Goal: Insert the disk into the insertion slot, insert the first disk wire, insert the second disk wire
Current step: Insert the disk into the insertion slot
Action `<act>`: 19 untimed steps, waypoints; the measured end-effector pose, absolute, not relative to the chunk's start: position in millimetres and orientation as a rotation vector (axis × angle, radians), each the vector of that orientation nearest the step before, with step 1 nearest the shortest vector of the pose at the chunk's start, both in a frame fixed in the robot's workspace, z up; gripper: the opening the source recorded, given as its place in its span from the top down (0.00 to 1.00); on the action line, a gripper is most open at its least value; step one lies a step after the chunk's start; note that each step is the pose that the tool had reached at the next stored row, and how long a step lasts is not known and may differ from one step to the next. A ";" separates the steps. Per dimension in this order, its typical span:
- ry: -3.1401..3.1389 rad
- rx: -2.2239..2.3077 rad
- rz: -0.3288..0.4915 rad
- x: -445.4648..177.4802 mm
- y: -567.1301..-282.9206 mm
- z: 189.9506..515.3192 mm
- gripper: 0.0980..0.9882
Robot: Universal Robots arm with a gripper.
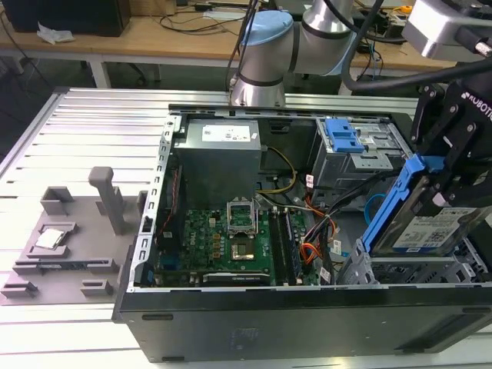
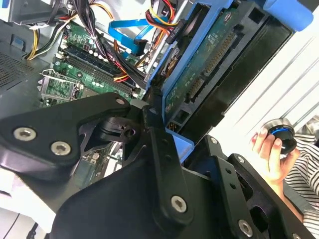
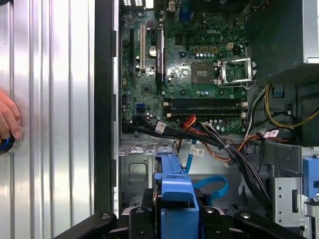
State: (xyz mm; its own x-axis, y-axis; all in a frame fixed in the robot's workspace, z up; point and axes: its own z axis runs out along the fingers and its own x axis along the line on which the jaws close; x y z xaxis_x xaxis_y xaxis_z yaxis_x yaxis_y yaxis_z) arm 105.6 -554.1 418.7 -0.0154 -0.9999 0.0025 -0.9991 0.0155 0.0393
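My gripper [image 1: 440, 191] is shut on the disk [image 1: 434, 231], a labelled drive in a bright blue carrier [image 1: 387, 206]. It holds the disk tilted steeply over the silver insertion slot [image 1: 400, 270], at the open case's near corner on the exterior view's right. The second wrist view shows the disk's green underside [image 2: 209, 59] clamped between the black fingers [image 2: 152, 117]. The first disk wire [image 1: 310, 250], red, orange and black, lies loose beside the motherboard. Just beyond the carrier's edge curves the second disk wire [image 1: 374, 207], a light-blue loop [image 3: 215, 185] lying on the bay floor.
A taller grey cage with a blue latch [image 1: 343, 137] stands behind the slot. The power supply [image 1: 219, 154] and motherboard [image 1: 223, 238] take up the case's left part on the exterior view. Black cables [image 3: 239, 159] cross near the bay. A grey fixture [image 1: 69, 231] sits on the table. A hand [image 2: 269, 147] holds a round knob.
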 end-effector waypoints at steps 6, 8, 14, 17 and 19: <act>-2.217 2.183 -0.041 105.5 -554.2 414.1 0.70; -2.217 2.183 -0.041 105.6 -554.2 412.9 0.70; -2.217 2.183 -0.041 105.6 -554.2 409.2 0.70; -2.217 2.183 -0.041 105.5 -554.2 408.0 0.70; -2.217 2.183 -0.041 105.6 -554.2 406.7 0.70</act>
